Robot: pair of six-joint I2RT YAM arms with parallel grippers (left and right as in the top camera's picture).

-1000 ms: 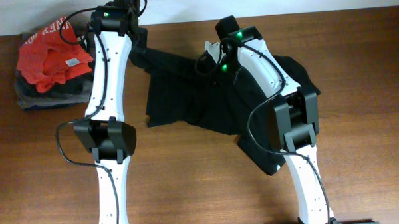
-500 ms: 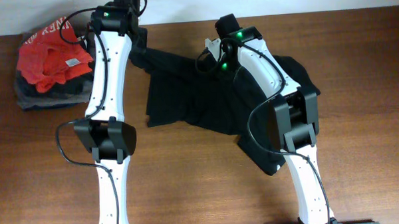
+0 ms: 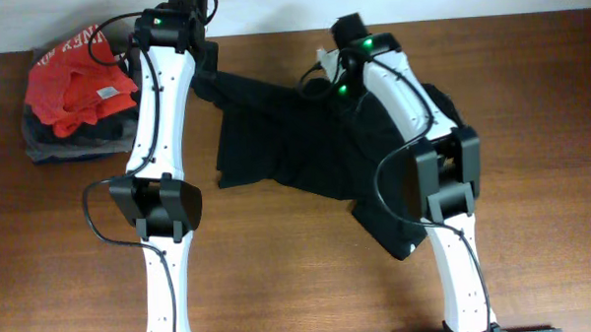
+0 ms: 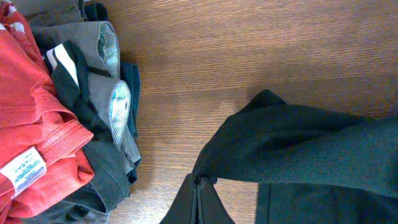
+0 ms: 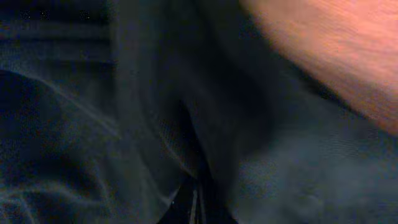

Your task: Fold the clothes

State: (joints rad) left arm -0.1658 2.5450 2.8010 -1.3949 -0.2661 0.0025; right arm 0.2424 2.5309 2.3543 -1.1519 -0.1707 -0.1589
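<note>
The black T-shirt (image 3: 275,137) lies crumpled across the middle of the wooden table (image 3: 552,177). My left gripper (image 3: 201,63) is at the shirt's far left corner. In the left wrist view that gripper (image 4: 199,185) is shut on a pulled-up fold of the black fabric (image 4: 298,149). My right gripper (image 3: 324,71) is at the shirt's far edge, near the middle. Its wrist view is dark, but it shows the right gripper (image 5: 198,186) shut, pinching a ridge of the black cloth (image 5: 74,124). A small white tag is visible at the shirt's near end.
A red garment with white lettering (image 3: 75,70) lies on grey and dark folded garments (image 3: 68,144) at the far left, close to my left gripper. The pile also shows in the left wrist view as red cloth (image 4: 31,124) and grey cloth (image 4: 106,81). The table's back edge runs just behind both grippers.
My right gripper has closed on the shirt's fabric, and its wrist has shifted slightly right and toward the back. The left arm and its grip have not moved.
</note>
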